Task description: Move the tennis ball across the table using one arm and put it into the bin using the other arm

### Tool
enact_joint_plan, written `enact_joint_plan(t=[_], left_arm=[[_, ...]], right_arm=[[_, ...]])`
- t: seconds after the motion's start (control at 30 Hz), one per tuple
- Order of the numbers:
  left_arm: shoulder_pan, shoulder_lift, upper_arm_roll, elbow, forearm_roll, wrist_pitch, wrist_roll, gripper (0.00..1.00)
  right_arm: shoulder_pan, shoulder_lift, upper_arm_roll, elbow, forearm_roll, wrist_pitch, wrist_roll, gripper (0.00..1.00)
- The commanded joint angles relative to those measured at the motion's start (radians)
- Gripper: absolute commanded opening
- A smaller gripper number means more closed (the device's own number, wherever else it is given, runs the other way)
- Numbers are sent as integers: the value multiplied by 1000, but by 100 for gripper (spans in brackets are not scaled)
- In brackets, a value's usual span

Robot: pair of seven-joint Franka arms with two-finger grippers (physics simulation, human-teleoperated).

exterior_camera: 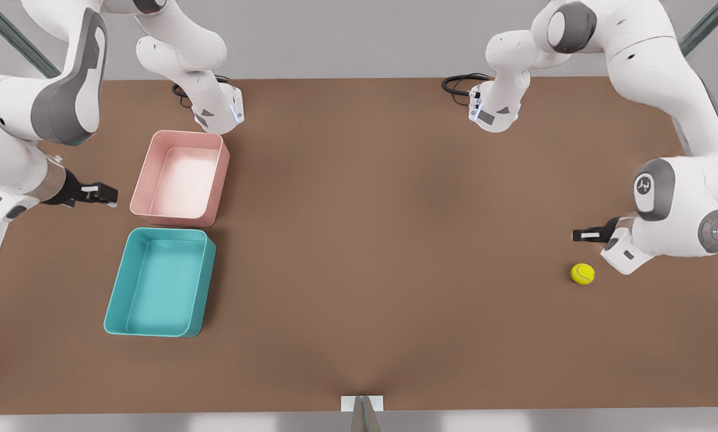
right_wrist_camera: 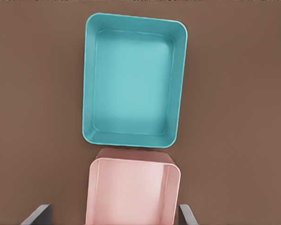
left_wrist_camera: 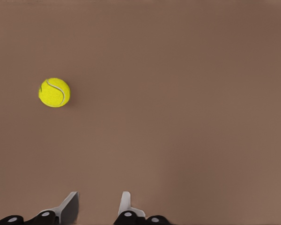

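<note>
Lay on flat brown matte table (exterior_camera: 359,252), about mid-depth at front view's right: small fuzzy yellow-green tennis ball (exterior_camera: 582,273) with thin curved seam, free, untouched. Hovered just beyond ball: left gripper (exterior_camera: 578,235), black fingers (left_wrist_camera: 69,206) spread, nothing between. Sat at front view's left: teal rounded-corner low-walled plastic bin (exterior_camera: 116,294), smooth, hollow; behind it, nearly touching, pink plastic tray (exterior_camera: 221,162) of like shape. Waited beside pink tray: right gripper (exterior_camera: 110,195), fingers (right_wrist_camera: 37,214) spread wide.
</note>
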Motion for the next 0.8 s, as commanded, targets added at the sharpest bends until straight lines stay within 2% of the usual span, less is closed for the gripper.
enact_joint_plan(t=[0.0, 0.1, 0.17, 0.3, 0.37, 0.4, 0.47, 0.57, 0.67, 0.77], left_arm=[[49, 76, 16, 12, -5, 334, 1385, 21], [104, 180, 19, 12, 41, 503, 2123, 21], [137, 233, 19, 14, 38, 511, 2167, 21], [155, 308, 20, 9, 45, 660, 2486, 21], [181, 283, 20, -47, 101, 666, 2448, 21], [215, 259, 19, -115, 175, 747, 2316, 21], [244, 256, -4, -153, 250, 784, 2343, 21], [241, 257, -12, -181, 258, 793, 2567, 21], [253, 254, -43, -234, 258, 796, 2267, 21], [261, 257, -43, -277, 261, 809, 2210, 21]], right_arm=[[-4, -6, -4, -12, 17, 34, -68, 100], [-2, -9, -1, -24, 8, 33, -66, 100], [-1, -8, -1, -26, 6, 31, -66, 100], [1, -6, 1, -26, 11, 33, -66, 100], [2, -3, 1, -24, 13, 33, -66, 100], [2, -3, 2, -24, 13, 33, -65, 100], [5, 0, 2, -23, 13, 33, -62, 100], [7, 1, 4, -23, 11, 33, -62, 100], [7, 1, 4, -23, 11, 31, -62, 100], [8, 3, 5, -23, 11, 31, -62, 100]])
